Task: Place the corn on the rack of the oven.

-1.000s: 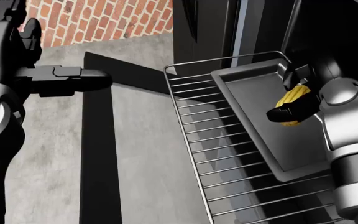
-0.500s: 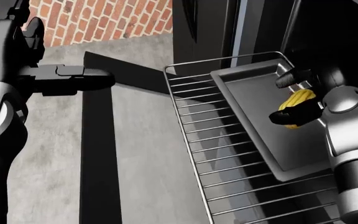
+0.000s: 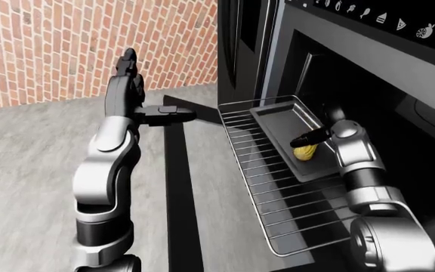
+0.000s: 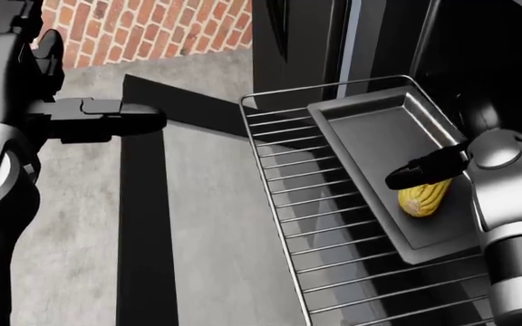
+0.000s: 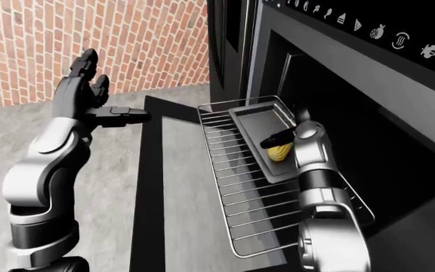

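Since half a second ago the corn [image 4: 425, 195] has left the right robot hand [image 4: 424, 170] and dropped lower in the head view; it now lies on the floor of the metal baking tray [image 4: 370, 129], near the middle of the tray's width, with its length slanting across the tray. The right robot hand has opened: one dark finger [image 4: 420, 171] stretches out to the left just above the cob, and nothing is closed round it. Whether that finger touches the cob cannot be told.

The tray sits on the pulled-out oven rack [image 4: 284, 204], toward the rack's right and upper part in the head view, so the corn rests on the tray and not directly on the wires. The rack juts out of the dark oven cavity [image 5: 354, 107] over the lowered oven door [image 3: 178, 187].

The left robot hand [image 3: 130, 79] is raised at the left of the eye views, well apart from the rack, its fingers spread and one finger [image 3: 173, 114] pointing toward the oven. It holds nothing. Behind it stands a brick wall [image 3: 66, 39] above a grey floor [image 3: 28, 170].
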You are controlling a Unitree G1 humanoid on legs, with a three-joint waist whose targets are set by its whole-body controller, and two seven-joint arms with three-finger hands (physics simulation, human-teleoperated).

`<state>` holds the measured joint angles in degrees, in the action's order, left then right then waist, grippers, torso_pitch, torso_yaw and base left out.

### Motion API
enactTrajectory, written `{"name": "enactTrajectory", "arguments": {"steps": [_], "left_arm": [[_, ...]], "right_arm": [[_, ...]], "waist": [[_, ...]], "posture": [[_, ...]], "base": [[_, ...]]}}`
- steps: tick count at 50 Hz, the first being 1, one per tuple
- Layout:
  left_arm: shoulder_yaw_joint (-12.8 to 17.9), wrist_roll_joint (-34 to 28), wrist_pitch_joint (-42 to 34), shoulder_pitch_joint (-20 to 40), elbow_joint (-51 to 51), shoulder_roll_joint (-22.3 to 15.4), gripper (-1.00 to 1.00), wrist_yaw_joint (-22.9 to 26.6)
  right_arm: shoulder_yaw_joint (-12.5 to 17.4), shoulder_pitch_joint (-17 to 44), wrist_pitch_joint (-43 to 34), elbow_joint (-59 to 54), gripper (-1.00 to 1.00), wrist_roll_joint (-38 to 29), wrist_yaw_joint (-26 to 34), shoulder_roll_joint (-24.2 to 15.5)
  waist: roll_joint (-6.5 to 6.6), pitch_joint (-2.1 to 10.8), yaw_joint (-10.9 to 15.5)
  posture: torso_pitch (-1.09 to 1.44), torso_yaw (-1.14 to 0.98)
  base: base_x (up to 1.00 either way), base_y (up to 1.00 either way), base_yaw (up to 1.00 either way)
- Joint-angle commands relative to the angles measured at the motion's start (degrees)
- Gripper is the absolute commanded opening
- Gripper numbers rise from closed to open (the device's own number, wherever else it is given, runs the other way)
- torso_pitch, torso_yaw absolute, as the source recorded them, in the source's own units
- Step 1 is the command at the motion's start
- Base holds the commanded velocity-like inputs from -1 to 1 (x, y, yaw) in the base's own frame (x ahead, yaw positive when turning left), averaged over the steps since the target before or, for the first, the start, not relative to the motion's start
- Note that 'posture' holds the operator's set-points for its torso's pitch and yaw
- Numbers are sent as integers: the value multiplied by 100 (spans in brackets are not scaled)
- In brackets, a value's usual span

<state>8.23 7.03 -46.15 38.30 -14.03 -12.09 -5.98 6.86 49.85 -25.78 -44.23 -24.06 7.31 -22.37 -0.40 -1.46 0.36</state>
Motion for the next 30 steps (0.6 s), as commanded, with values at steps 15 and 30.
{"name": "enactTrajectory", "arguments": {"steps": [15,30], "left_arm": [[13,-20,61,366,-174,-65,100,-22],[58,-27,98,521,45,-152,100,23]], "right_arm": [[37,484,-901,1656,100,216,721,228],[-151,1188,-2169,3234,100,1134,577,810]], "waist": [[0,149,-4],[51,116,-9]], "posture": [[0,0],[0,0]], "base": [[0,0,0],[0,0,0]]}}
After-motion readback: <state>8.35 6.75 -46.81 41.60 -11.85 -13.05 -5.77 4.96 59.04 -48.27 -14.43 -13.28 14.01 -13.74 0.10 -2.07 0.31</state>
